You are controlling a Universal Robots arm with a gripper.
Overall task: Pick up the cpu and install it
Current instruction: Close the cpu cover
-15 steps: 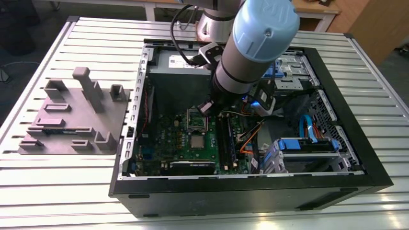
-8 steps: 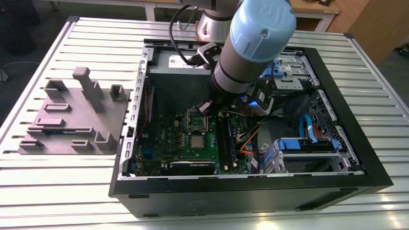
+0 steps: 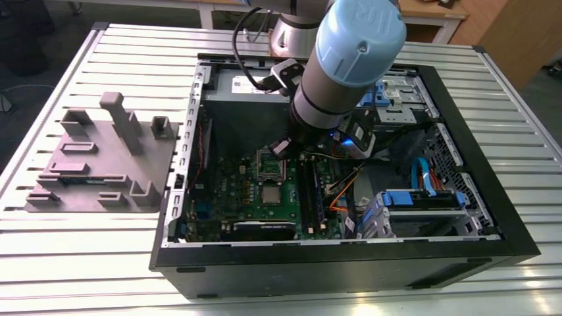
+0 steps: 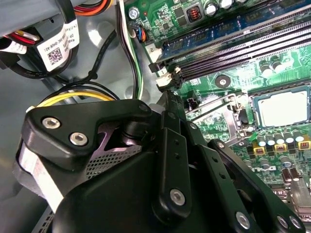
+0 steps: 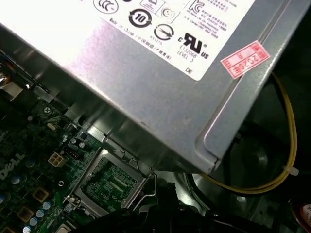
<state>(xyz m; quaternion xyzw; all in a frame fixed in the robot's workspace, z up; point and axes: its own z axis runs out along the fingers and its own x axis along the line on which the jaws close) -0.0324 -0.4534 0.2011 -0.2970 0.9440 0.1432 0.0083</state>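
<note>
Open computer case (image 3: pixel 351 270) lying on a slatted metal counter (image 3: pixel 88 263), with a grey fixture block (image 3: pixel 97 164) beside it on the exterior view's left. The arm (image 3: pixel 351 59) reaches down into the case. Its pincer (image 3: pixel 294 153) hangs low over the green motherboard (image 3: pixel 228 197), at the end of the memory slots (image 4: pixel 233 43) nearest the power supply (image 5: pixel 146 73). In the second wrist view the black pincer (image 4: pixel 170 109) points toward the slot clips, and it is pressed together.

The cpu (image 3: pixel 270 193) lies flat on the motherboard, silver top up. It sits just beside the socket frame (image 3: pixel 270 166), on the side away from the power supply, and apart from the pincer. In the second wrist view the cpu (image 4: pixel 282 108) rests square inside a dark surround, next to a row of small capacitors (image 4: pixel 282 141). In the first wrist view the socket frame (image 5: pixel 114 182) stands open, green circuit board showing through it, close under the edge of the power supply. A yellow cable (image 5: pixel 286 145) loops past that corner.
</note>
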